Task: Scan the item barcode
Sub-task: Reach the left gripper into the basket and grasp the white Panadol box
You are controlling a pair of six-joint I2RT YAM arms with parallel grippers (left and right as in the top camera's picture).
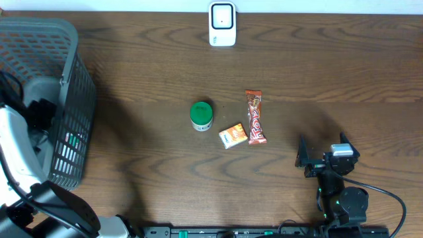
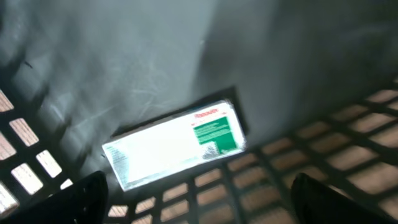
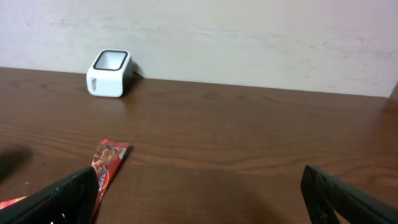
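The left end effector (image 2: 202, 198) is held released and empty inside the grey basket (image 1: 74, 99), over a white-and-green packet (image 2: 177, 143) that is laid flat on the basket floor. The right end effector (image 3: 202, 199) is also spread wide, empty, raised over the counter (image 1: 297, 66). A pick from the basket is judged to be in hand: the packet must be straddled, clenched, lifted clear, and its barcode presented to the white scanner (image 1: 222, 24).
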